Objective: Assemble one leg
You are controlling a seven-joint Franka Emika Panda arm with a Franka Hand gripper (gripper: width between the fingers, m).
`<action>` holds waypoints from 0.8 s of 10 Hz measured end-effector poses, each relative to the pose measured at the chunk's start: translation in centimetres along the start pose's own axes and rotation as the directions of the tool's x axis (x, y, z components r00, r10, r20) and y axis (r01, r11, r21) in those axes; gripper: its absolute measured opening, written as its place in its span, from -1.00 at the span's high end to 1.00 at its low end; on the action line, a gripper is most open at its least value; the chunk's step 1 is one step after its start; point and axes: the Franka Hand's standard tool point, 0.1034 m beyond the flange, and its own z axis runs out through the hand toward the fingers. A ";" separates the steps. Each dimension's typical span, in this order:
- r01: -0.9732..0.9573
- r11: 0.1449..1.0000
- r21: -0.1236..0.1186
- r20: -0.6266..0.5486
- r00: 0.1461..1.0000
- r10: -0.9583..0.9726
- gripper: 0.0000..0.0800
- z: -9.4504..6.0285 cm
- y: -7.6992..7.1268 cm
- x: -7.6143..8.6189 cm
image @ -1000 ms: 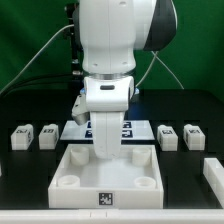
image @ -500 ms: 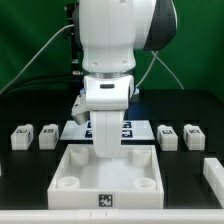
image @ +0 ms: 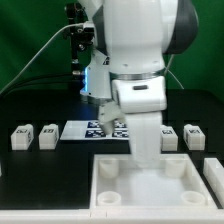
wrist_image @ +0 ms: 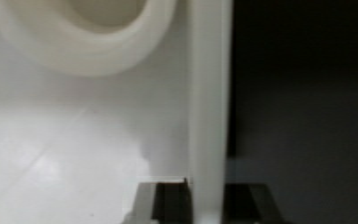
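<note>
Four small white legs with marker tags lie on the black table: two at the exterior view's left (image: 22, 136) (image: 47, 137) and two at its right (image: 170, 137) (image: 194, 135). The large white square tray-like part (image: 112, 190) lies at the front. My gripper (image: 147, 160) reaches down onto its far wall. In the wrist view my gripper (wrist_image: 210, 202) has one dark finger (wrist_image: 172, 204) on each side of the thin white wall (wrist_image: 208, 100) and is shut on it. A round corner socket (wrist_image: 96, 30) shows inside the tray.
The marker board (image: 92, 130) lies flat behind the tray, partly hidden by my arm. Cables hang at the back left in front of a green backdrop. The tray's right side is within the exterior view.
My arm and the tray-like part have both shifted toward the exterior view's right. The four legs have not moved.
</note>
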 end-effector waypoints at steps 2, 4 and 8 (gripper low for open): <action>-0.023 1.000 0.017 -0.008 1.000 0.023 0.84 0.2 0.1 1.7; -0.023 1.000 0.020 -0.008 1.000 0.023 0.84 0.2 0.1 1.8; -0.019 1.000 0.019 -0.009 1.000 0.019 0.45 0.3 0.0 1.7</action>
